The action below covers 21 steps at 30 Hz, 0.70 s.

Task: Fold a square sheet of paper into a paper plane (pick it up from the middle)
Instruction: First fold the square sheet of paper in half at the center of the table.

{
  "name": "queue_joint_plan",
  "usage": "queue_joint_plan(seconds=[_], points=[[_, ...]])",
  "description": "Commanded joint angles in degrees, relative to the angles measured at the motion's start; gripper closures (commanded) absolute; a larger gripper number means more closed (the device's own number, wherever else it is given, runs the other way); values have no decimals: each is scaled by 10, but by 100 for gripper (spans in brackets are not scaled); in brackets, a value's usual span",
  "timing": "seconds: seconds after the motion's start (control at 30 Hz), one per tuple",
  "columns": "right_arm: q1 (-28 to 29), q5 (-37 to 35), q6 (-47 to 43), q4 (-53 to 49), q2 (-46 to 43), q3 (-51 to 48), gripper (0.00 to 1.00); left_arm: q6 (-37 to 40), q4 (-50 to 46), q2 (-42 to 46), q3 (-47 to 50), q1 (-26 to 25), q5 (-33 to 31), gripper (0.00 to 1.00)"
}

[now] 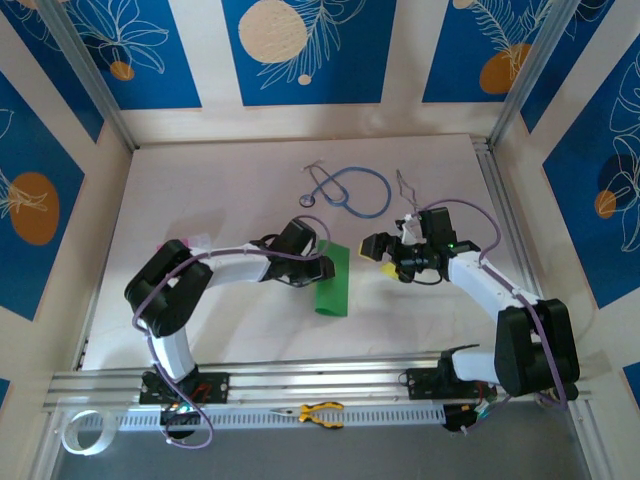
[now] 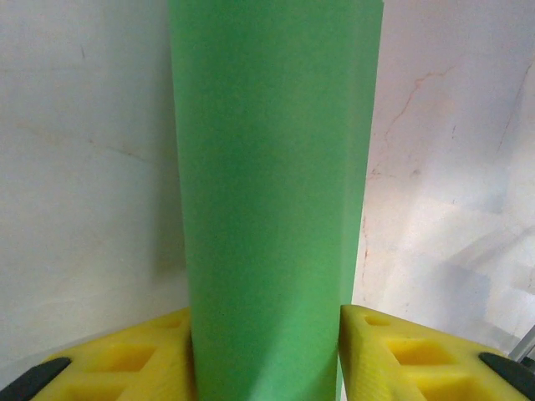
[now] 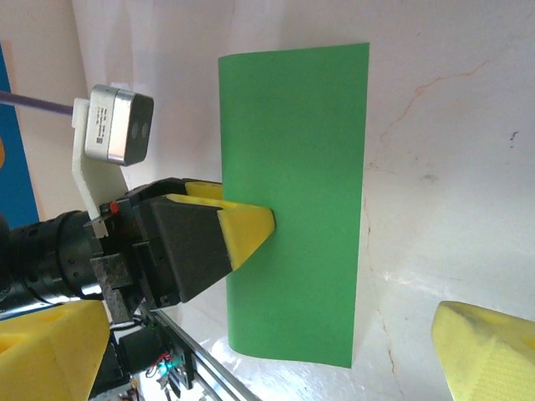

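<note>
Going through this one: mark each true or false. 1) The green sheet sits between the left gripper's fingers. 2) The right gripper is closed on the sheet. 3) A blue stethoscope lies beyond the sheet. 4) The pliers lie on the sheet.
1) True: the square sheet of paper stands between the left gripper fingers, touching both.
2) False: the right gripper has its jaws open and is apart from the sheet.
3) True: the stethoscope lies farther back on the table.
4) False: the pliers lie on the rail at the near edge.
</note>
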State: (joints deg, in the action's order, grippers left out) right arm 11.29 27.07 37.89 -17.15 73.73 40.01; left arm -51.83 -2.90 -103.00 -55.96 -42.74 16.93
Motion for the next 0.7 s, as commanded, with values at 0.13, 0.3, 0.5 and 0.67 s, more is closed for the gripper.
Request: queue_joint_plan(seconds=[0.13, 0.3, 0.5, 0.67], points=[[18, -19, 28, -11, -15, -11, 1, 41, -38, -2, -7, 7, -20, 46], [30, -26, 37, -10, -15, -10, 1, 66, -89, 21, -19, 8, -60, 41], [47, -39, 45, -7, -14, -10, 0, 83, -112, 43, -20, 8, -88, 37], [53, -42, 47, -6, -12, -9, 0, 93, -124, 39, -24, 7, -97, 38]])
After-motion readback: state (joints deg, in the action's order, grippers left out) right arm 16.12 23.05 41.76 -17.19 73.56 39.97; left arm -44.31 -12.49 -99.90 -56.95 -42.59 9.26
